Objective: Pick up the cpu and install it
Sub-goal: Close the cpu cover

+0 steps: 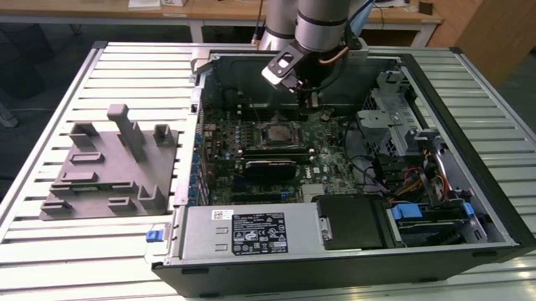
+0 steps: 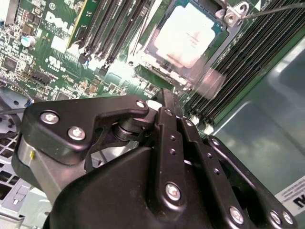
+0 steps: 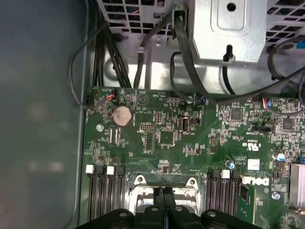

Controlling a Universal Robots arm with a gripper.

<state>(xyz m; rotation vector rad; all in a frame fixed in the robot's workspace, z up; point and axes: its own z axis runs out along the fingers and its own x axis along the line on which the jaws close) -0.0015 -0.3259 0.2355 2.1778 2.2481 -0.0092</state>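
In the exterior view we see the pincer hanging inside the open computer case, near the motherboard. The cpu lies in its socket close by. A grey fixture block stands on the slatted surface beside the case.

In the second wrist view the cpu sits flat within the socket frame, apart from the pincer.

In the first wrist view the pincer has its 2 fingers pressed together, pinching nothing, in front of the socket frame.
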